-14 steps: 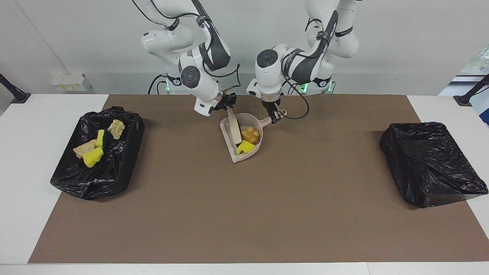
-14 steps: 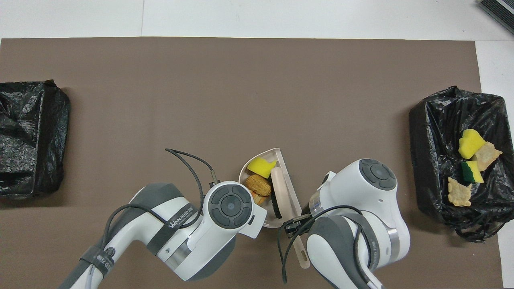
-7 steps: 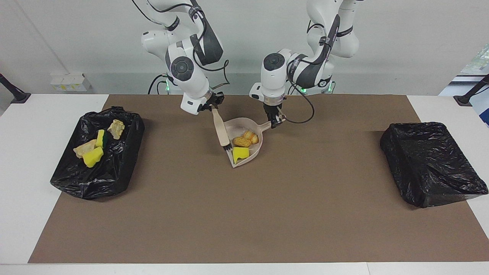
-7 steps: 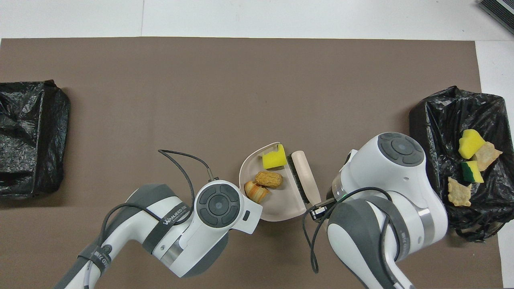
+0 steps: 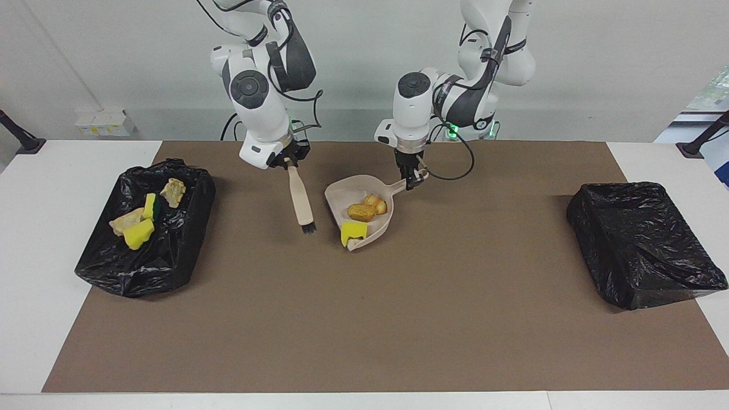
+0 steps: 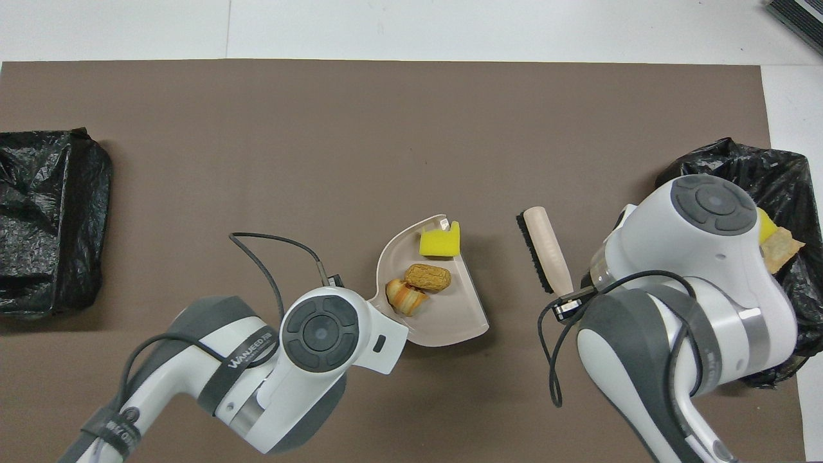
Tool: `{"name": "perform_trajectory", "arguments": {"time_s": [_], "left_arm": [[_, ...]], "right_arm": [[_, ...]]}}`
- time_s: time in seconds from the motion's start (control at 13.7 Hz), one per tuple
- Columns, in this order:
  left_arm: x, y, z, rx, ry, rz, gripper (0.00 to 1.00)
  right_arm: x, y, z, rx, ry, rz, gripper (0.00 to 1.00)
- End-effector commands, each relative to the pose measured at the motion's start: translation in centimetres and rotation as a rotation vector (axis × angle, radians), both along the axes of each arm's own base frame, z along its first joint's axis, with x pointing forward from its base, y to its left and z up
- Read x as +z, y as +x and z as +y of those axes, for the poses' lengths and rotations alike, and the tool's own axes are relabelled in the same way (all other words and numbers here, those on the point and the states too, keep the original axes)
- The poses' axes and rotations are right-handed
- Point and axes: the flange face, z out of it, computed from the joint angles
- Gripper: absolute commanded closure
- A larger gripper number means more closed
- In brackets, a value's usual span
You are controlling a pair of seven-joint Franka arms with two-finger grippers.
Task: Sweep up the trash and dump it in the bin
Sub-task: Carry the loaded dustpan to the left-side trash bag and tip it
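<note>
My left gripper point(image 5: 411, 177) is shut on the handle of the beige dustpan point(image 5: 383, 226), held tilted just over the mat. In the pan lie a yellow sponge chunk point(image 5: 353, 230) at the lip and two golden-brown bread pieces point(image 5: 362, 212). From overhead the dustpan point(image 6: 450, 321) shows the sponge point(image 6: 439, 241) and bread point(image 6: 427, 277). My right gripper point(image 5: 287, 160) is shut on the brush point(image 5: 300, 202), bristles down, beside the pan toward the right arm's end. More trash point(image 5: 138, 233) lies in the black-bagged bin point(image 5: 171, 262) there.
A second black-bagged bin point(image 5: 643, 245) sits at the left arm's end of the table, seen overhead too as the same bin point(image 6: 45, 218). The brown mat point(image 5: 364, 319) covers the table's middle. My right arm partly covers the filled bin point(image 6: 771, 173) from overhead.
My right gripper lifted the brush out of the dustpan and carried it toward the filled bin. The dustpan turned a little and the sponge slid to its lip.
</note>
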Motion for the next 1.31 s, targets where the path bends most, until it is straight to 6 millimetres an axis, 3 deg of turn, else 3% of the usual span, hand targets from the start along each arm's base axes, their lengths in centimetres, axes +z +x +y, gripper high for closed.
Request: {"name": "perform_trajectory", "arguments": {"time_s": [0.0,0.07,0.22,0.44,0.66,0.87,1.24], "left_arm": [[3.3,-0.3,4.0,-0.051,-0.013,0.001,1.0],[4.9,0.0,5.3,-0.117,-0.014,-0.006,1.0],[8.2,2.5,11.4,-0.231,-0.022,-0.039,1.0],[11.4,6.2,19.6,-0.287,-0.017,-0.06,1.0],[14.0,8.8,28.8,-0.257,-0.002,-0.073,1.0],[15.5,10.9,36.3,-0.148,0.009,-0.081,1.0],[17.7,12.3,48.9,-0.178,0.045,-0.094,1.0]], "right_arm": [[0.6,1.7,-3.8,-0.004,-0.055,-0.011,1.0],[0.8,2.2,-5.2,-0.023,-0.05,-0.019,1.0],[0.6,2.4,-6.6,-0.08,-0.043,-0.014,1.0],[0.4,2.0,-5.0,-0.136,-0.041,-0.021,1.0],[0.3,1.0,0.6,-0.156,-0.025,-0.041,1.0],[0.5,-0.6,7.4,-0.173,-0.004,-0.072,1.0],[-0.8,-5.1,18.4,-0.22,0.033,-0.09,1.0]]}}
